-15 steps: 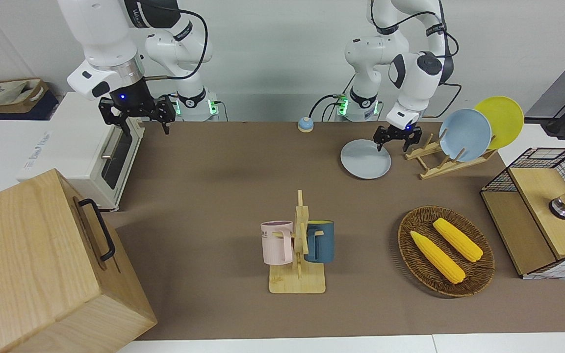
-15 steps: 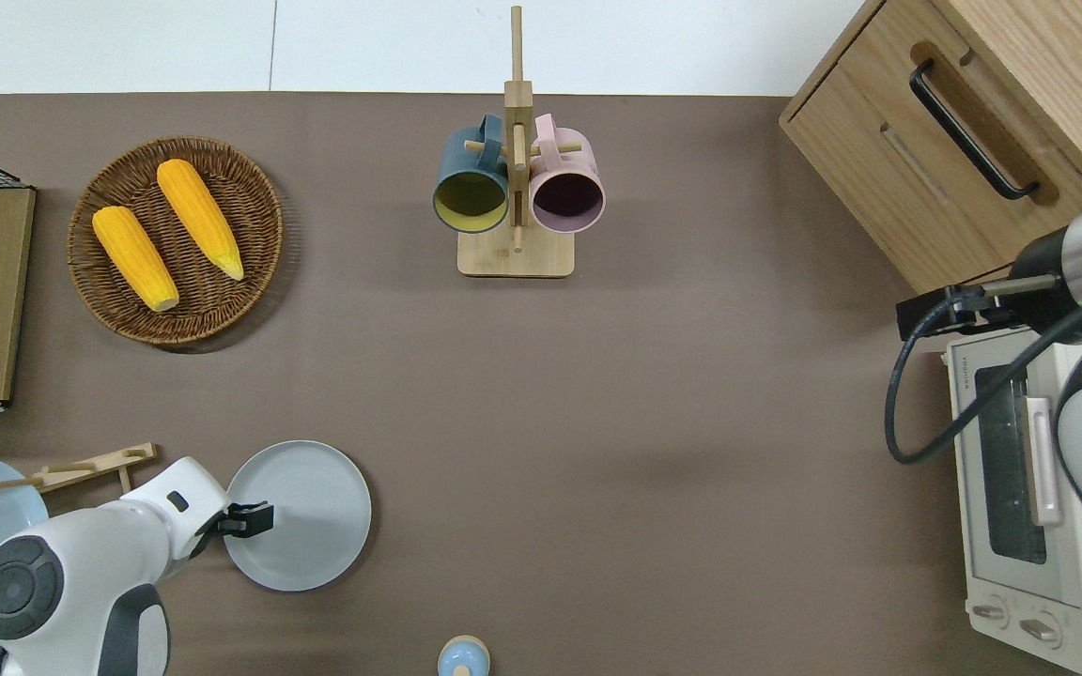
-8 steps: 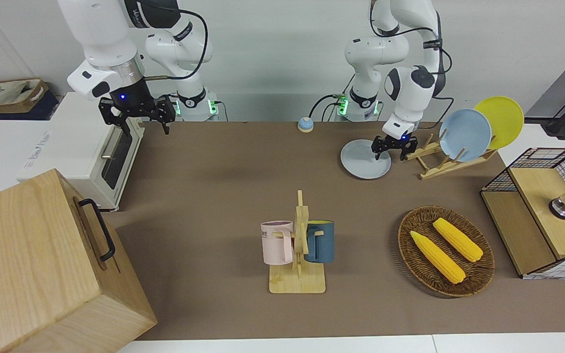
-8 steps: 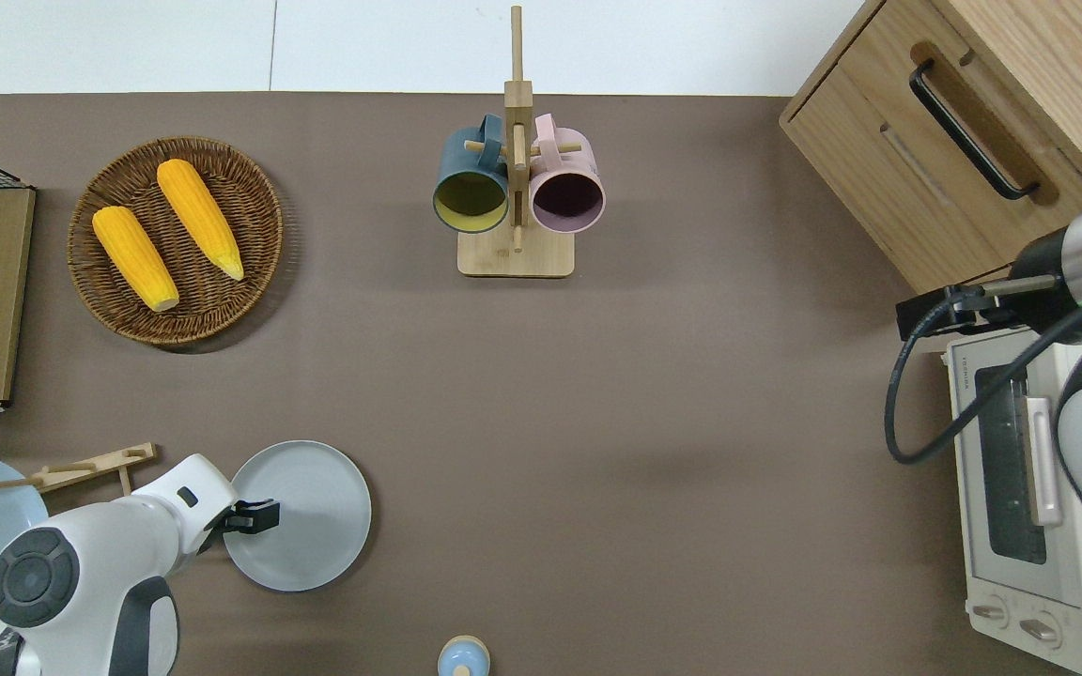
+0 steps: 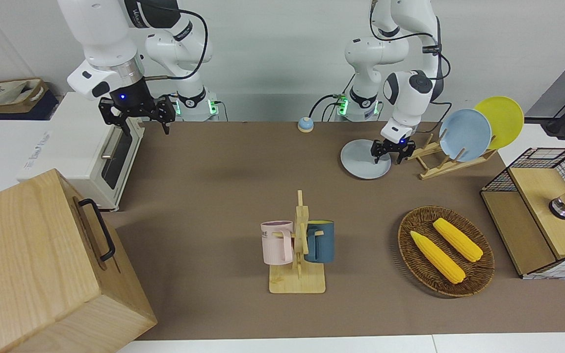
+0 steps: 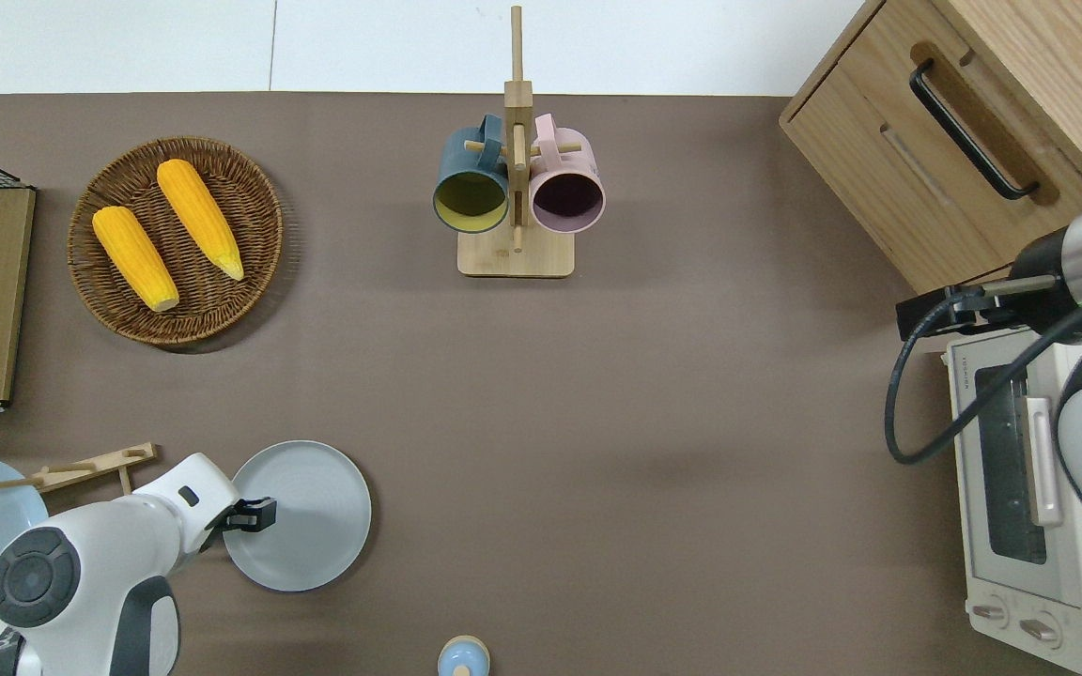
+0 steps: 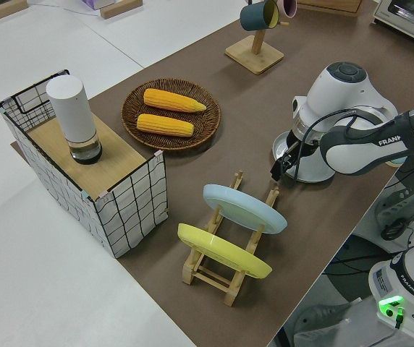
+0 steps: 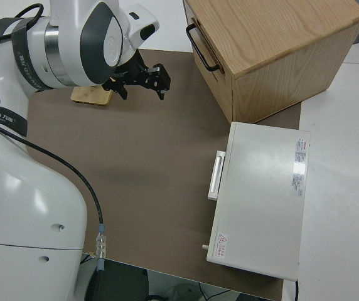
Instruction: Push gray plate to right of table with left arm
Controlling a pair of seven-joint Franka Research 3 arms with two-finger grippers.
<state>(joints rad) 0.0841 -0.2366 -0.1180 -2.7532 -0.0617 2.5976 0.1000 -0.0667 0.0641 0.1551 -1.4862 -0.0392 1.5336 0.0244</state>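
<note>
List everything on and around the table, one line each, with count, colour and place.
gray plate: 1, pale gray-blue, flat on table near left arm
table: 1, brown mat
dish rack: 1, wooden, beside gray plate; holds light-blue dish and yellow dish
wicker basket: 1, brown; holds corn cobs: 2, yellow
mug stand: 1, wooden; holds blue mug and pink mug
bell: 1, blue, between arm bases
toaster oven: 1, white, right arm's end
wooden cabinet: 1
wire crate: 1, white cylinder on it
left gripper: black, over plate's rim
right gripper: black, parked

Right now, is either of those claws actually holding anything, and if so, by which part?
Nothing is held. The left gripper is open, low at the gray plate's edge nearest the dish rack. The right arm is parked, its gripper open and empty.
</note>
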